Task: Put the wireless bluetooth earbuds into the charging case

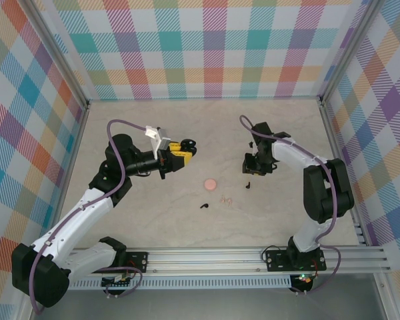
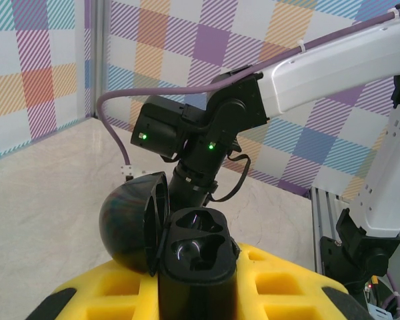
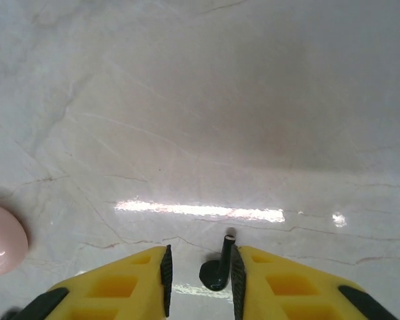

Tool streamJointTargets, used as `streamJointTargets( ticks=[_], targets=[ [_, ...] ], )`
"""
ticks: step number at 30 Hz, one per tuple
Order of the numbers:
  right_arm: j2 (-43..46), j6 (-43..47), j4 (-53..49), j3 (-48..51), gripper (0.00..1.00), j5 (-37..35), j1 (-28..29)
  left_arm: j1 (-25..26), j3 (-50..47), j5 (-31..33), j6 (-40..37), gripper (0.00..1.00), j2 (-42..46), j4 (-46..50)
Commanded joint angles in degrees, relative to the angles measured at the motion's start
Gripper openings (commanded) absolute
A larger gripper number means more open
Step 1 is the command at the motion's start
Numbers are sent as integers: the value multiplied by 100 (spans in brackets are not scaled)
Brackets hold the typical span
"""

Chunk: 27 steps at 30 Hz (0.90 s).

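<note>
Currently, top view: the left gripper (image 1: 181,152) is clamped on the glossy black round charging case (image 1: 190,147), held left of centre over the pale marble-look table (image 1: 147,220). The right gripper (image 1: 253,167) hangs right of centre, pointing down. A dark speck (image 1: 249,185) just beside it may be a bud; too small to confirm. On the table between the 2 arms lie a closed pale pink round case (image 1: 210,183), 2 pale pink stemmed buds (image 1: 225,199) and 1 loose black bud (image 1: 204,206).

Left wrist view: the black charging case (image 2: 197,260) stands between the yellow fingers, its domed lid (image 2: 128,223) swung open to the left. Both wells look empty. The case mouth faces up and toward the right arm (image 2: 333,60) beyond it.

Right wrist view: the jaws of the right gripper (image 3: 199,260) stand slightly apart. 1 black stemmed earbud (image 3: 217,267) lies on the table beyond the fingertips, seen through the gap and clear of both fingers. Its stem runs up the picture along the finger, head toward the camera. The pink case (image 3: 0,240) is at the left edge.

Judgement: the open case lies to the right gripper's left, well apart. The bud must cross that gap, and its stem axis must be lined up with a well.
</note>
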State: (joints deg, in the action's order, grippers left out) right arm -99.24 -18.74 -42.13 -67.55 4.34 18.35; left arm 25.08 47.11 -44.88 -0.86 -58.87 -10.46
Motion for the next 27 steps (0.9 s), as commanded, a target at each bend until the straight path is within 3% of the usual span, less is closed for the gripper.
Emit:
streamJointTargets(
  ticks=[1,6,16,27],
  targets=[
    [-265,493,-192,-168,25,259,-20,-32,55,-9,-7,16,-37,-99],
    [-664,661,-113,-378,17,520,-16,-31,74,-33,3,16,-80,-106],
    [-1071,740,-443,-367,17,115,-16,-25,94,-11,12,16,-100,-97],
    [-743,669,-824,-7,18,-421,-20,-6,70,1,16,16,-123,-120]
  ],
)
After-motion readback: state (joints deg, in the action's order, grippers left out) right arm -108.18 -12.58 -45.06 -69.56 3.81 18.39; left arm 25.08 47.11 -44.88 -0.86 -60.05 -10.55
